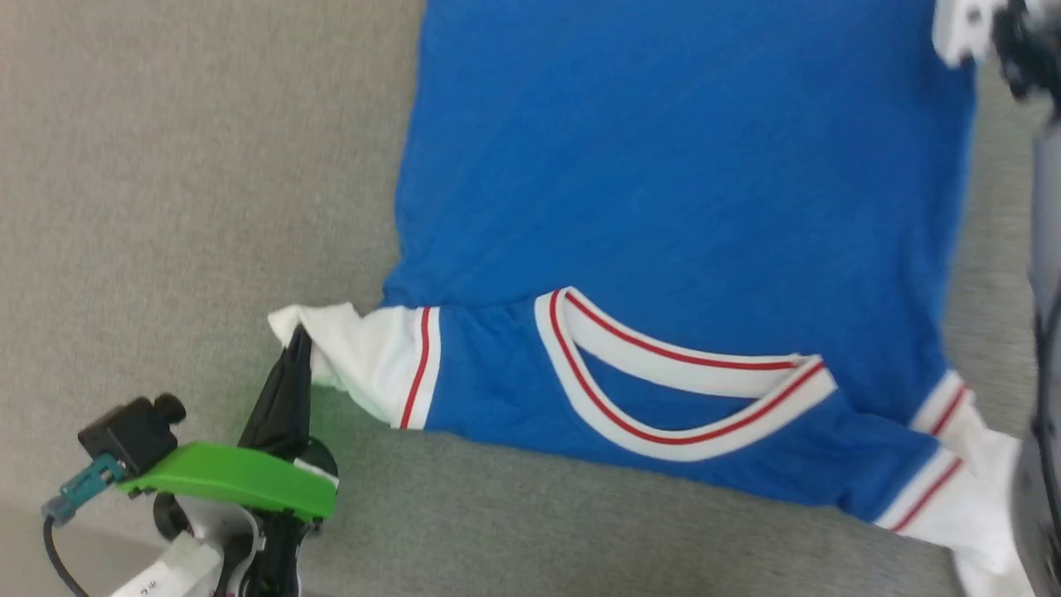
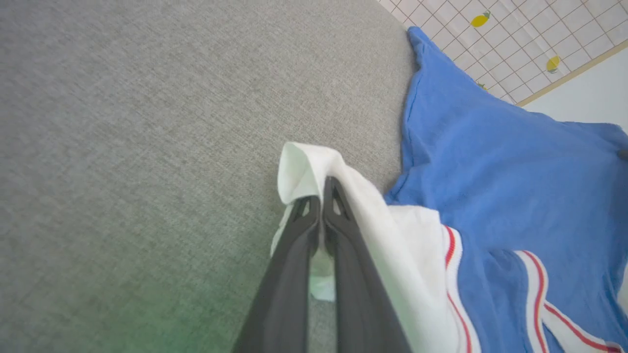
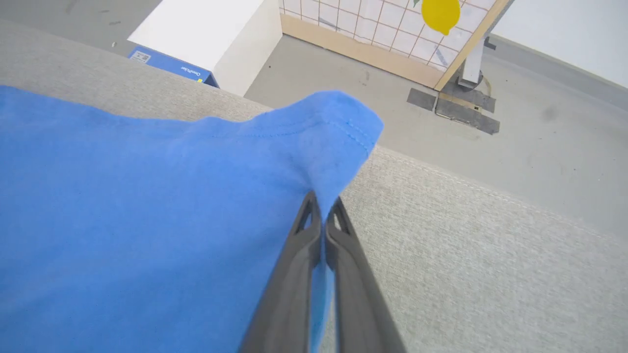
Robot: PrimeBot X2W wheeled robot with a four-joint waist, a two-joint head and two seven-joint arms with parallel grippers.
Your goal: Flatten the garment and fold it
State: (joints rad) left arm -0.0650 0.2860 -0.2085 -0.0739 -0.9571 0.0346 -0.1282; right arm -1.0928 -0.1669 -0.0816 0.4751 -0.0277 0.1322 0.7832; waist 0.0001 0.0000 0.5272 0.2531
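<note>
The garment (image 1: 680,182), a bright blue jersey shirt, lies spread on a grey fabric surface (image 1: 166,166). Its collar (image 1: 688,390), white with red stripes, is on the near side and its body runs away to the far side. A white sleeve (image 1: 365,356) with a red stripe sticks out at the near left, and the other sleeve (image 1: 970,473) lies crumpled at the near right.

The left gripper (image 2: 321,196) has its two dark fingers pressed together on the edge of the left sleeve, and the white cloth folds over the fingertips. A green cover (image 1: 232,477) sits on that wrist. The right gripper (image 3: 323,203) is at the far right of the shirt, also closed tight, pinching the blue hem corner (image 3: 338,122), which puckers up above the fingertips.

Beyond the far edge of the grey surface is a bare floor (image 3: 539,122). On it stand a white box (image 3: 206,34) with a blue side and a gridded panel (image 3: 382,24) with yellow lemon shapes.
</note>
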